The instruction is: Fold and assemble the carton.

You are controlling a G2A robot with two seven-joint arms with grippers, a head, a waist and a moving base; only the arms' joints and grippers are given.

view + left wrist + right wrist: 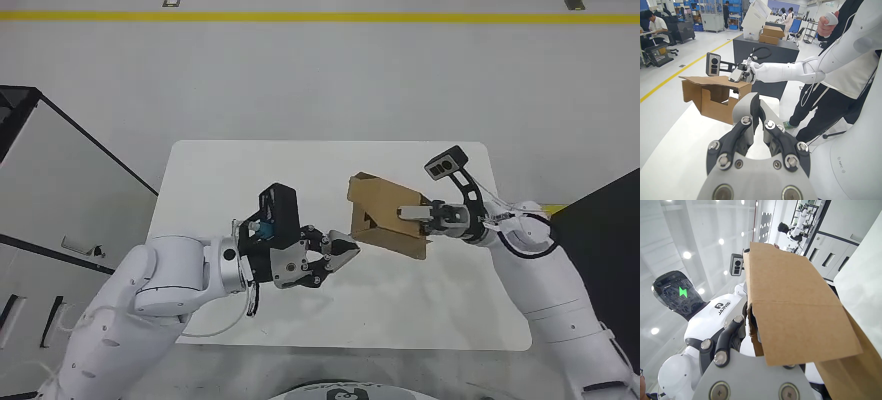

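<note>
left end effector (757, 105) together; right end effector (408, 213) clamped on half-folded brown carton (380, 226).

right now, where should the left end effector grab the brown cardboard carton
Probably the notched flap on the brown cardboard carton facing the left end effector, approached level from the robot's left. The right end effector pinches the carton's far end, and this thin flap hangs free with its edge exposed.

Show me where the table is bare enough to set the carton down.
Bare table: the far left corner beyond the left arm, and the near strip between both arms. Crowded: the middle, where the left gripper, right gripper and carton bunch together.
</note>
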